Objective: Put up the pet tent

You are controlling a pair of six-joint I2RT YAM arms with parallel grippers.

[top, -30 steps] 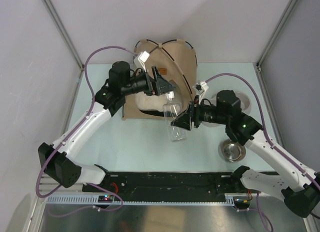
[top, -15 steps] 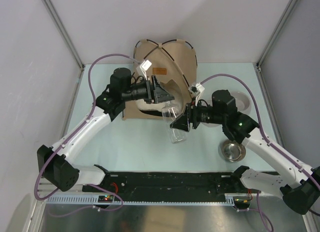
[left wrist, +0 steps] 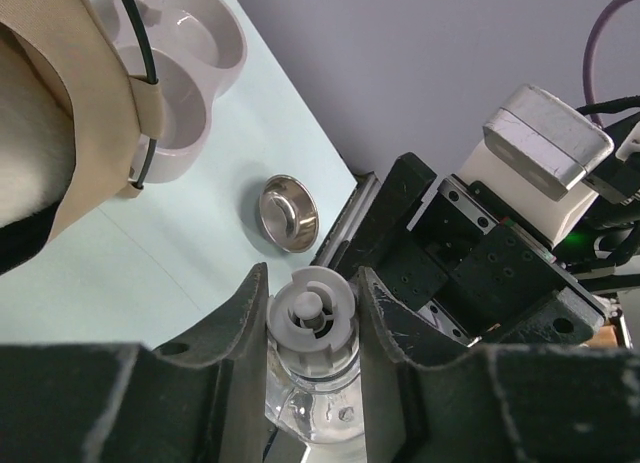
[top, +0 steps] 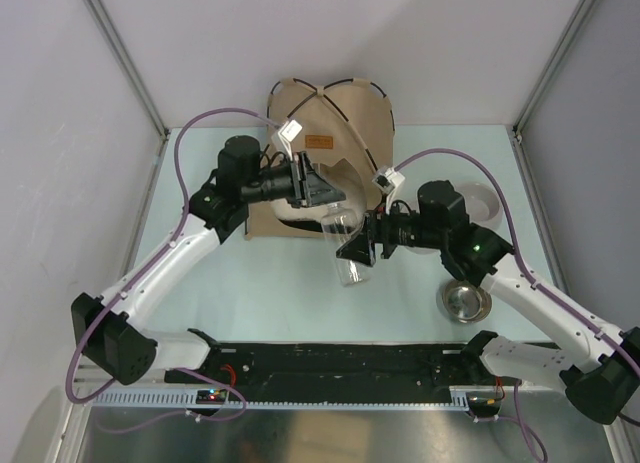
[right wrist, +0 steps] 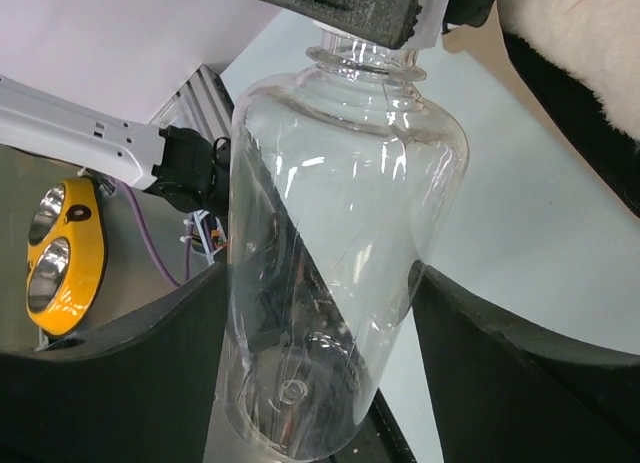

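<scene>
Jaws of the left gripper (left wrist: 312, 283) are closed on the grey cap (left wrist: 311, 305) of a clear bottle (right wrist: 340, 183), with one finger against each side of the cap. Jaws of the right gripper (top: 356, 251) stand on either side of the bottle's body. I cannot tell from any view whether they press on it or merely flank it. The bottle hangs tilted between the two arms and appears to be clear of the table (top: 250, 283).

The pet tent (top: 345, 118) stands at the far middle of the table, just behind the bottle and close to the back wall.

Condition of the tent:
- The dark poles (top: 322, 95) cross over the top and hold the tan fabric in an arch.
- The brown label (top: 319, 141) faces up.
- A cream cushion (left wrist: 25, 153) lies in the opening.

Status, as a judgement: the tent body looks erected and furnished, so the main assembly appears to be done. The step in hand concerns the bottle, which has not yet been set down or fitted anywhere.

A steel bowl (top: 466, 301) and a pale double dish (left wrist: 185, 73) sit on the table to the right, the dish right beside the tent and the bowl well apart from it. No view shows whether they need further placing.
</scene>
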